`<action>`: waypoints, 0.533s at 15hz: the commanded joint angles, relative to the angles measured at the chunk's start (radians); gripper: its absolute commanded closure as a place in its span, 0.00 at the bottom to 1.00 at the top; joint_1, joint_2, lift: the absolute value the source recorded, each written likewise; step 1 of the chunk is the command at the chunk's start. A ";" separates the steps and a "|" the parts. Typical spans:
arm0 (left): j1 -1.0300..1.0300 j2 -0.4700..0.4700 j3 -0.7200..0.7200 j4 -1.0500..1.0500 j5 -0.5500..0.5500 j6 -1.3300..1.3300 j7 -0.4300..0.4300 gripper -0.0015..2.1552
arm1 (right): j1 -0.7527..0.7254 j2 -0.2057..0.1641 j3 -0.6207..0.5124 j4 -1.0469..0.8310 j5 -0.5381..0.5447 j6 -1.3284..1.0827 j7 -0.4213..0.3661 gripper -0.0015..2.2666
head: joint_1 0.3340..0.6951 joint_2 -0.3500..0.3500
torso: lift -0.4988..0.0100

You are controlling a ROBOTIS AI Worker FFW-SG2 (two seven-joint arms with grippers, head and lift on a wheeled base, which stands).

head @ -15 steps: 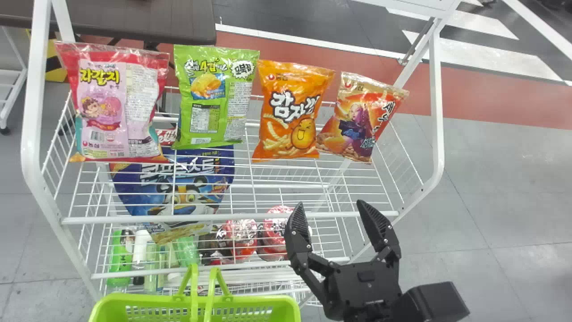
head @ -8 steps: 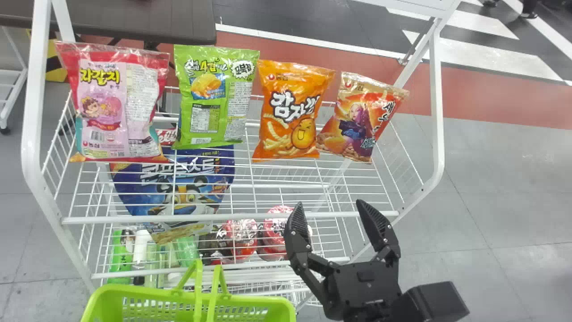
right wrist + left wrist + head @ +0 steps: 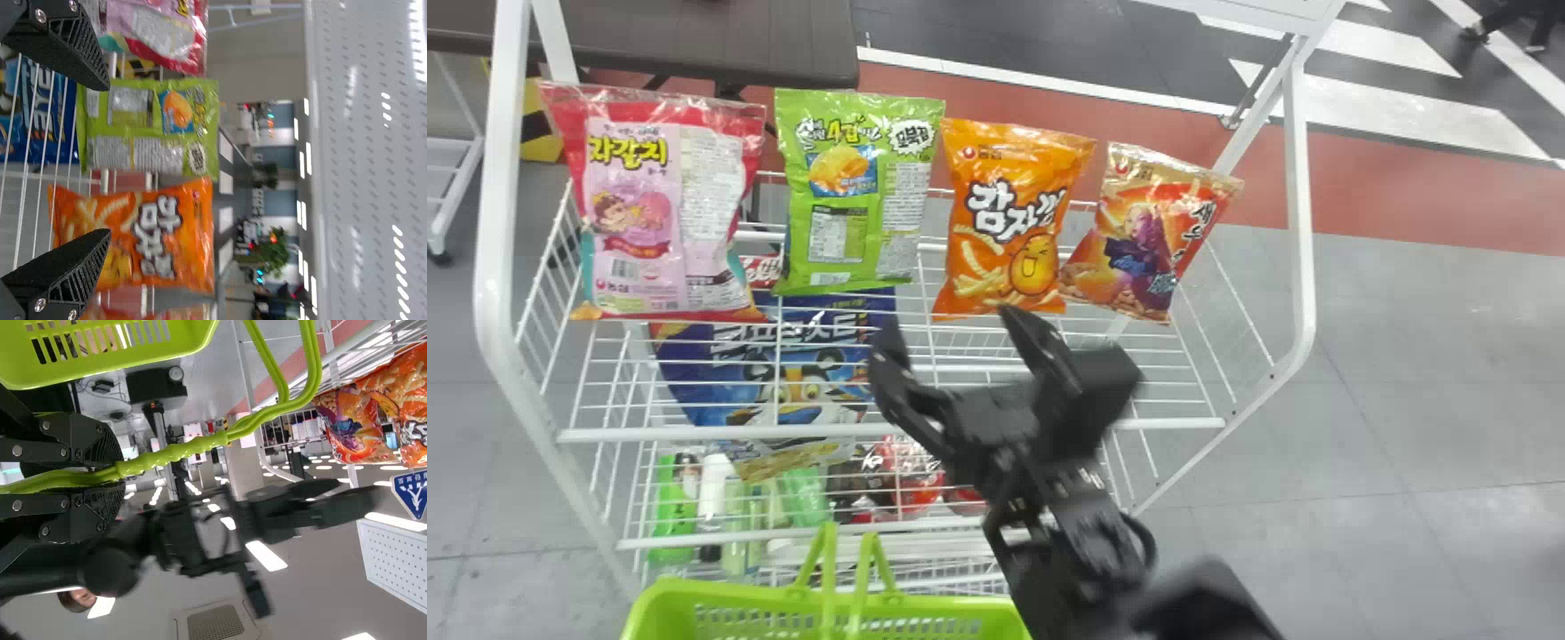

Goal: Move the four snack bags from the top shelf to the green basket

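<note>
One white wire rack [image 3: 694, 434]: four snack bags stood along its top shelf. One green basket [image 3: 738, 594]: in front, below shelf level. Bags, descending: pink-and-red bag [image 3: 663, 213], far left; green bag [image 3: 854, 187], next; orange bag [image 3: 1005, 222], third; brown-and-red bag [image 3: 1147, 240], far right. One right gripper [image 3: 951, 322]: spread wide, unladen, swung in the last second from lower right up and inward to below the orange bag; likely the approach to a first pick, the orange or green. One left gripper [image 3: 117, 472]: clamped on the basket handles [image 3: 177, 455].
</note>
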 commanded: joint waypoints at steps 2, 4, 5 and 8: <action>-0.013 0.008 -0.001 0.025 0.008 0.000 -0.010 0.46 | -0.279 0.074 0.138 0.156 0.016 0.236 -0.007 0.01 | 1.00 0.33 | 0.98; -0.026 0.017 -0.015 0.043 0.009 0.000 -0.008 0.46 | -0.370 0.094 0.176 0.257 0.030 0.270 -0.004 0.01 | 1.00 0.44 | 0.98; -0.026 0.019 -0.015 0.047 0.011 0.000 -0.011 0.46 | -0.414 0.094 0.185 0.317 0.029 0.270 0.000 0.01 | 1.00 0.50 | 0.98; -0.029 0.026 -0.025 0.054 0.012 -0.003 -0.014 0.46 | -0.514 0.094 0.210 0.461 0.018 0.270 0.016 0.01 | 1.00 0.57 | 0.98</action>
